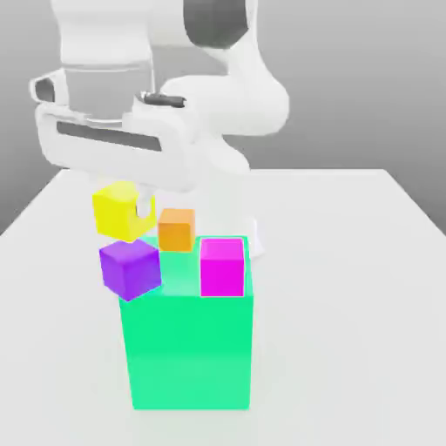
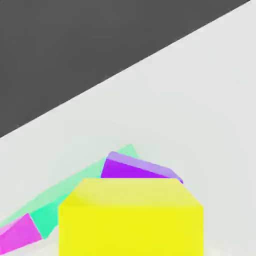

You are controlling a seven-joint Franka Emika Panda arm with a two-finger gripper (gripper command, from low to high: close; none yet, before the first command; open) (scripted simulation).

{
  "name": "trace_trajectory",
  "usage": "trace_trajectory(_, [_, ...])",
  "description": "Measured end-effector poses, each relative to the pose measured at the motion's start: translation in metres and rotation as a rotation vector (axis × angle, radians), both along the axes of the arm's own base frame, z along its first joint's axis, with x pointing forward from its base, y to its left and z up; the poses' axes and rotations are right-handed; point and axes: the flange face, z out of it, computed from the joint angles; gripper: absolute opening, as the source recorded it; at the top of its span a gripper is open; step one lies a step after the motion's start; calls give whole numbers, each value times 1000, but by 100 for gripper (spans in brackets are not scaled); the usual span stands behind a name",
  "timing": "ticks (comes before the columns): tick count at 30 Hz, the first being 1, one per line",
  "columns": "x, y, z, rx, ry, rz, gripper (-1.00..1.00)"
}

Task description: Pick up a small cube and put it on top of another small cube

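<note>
**Yellow cube aloft, close to purple cube**

Filling the hand view up close: yellow cube (image 2: pixel 131 217), clamped between the fingers (image 1: pixel 142 207). Hanging off the surface (image 1: pixel 366 287), just above and behind the purple cube (image 1: pixel 131 267). Purple cube tilted at the green block's (image 1: pixel 187 353) top corner. Crowding nearby on the block: orange cube (image 1: pixel 176 229), magenta cube (image 1: pixel 222 266).

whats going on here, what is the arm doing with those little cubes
The robot arm carries the yellow cube in its gripper, in the air just above the purple cube. The purple cube sits at a corner of the big green block, on the exterior view's left. An orange cube and a magenta cube also sit on that block. The yellow cube looks clear of the purple one, so the stacking is not yet done.
</note>
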Motion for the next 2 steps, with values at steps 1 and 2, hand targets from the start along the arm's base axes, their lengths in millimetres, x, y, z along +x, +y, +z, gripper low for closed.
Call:
trace_trajectory(1, [0,0,0,0,0,0,100])
trace_trajectory(2, [0,0,0,0,0,0,100])
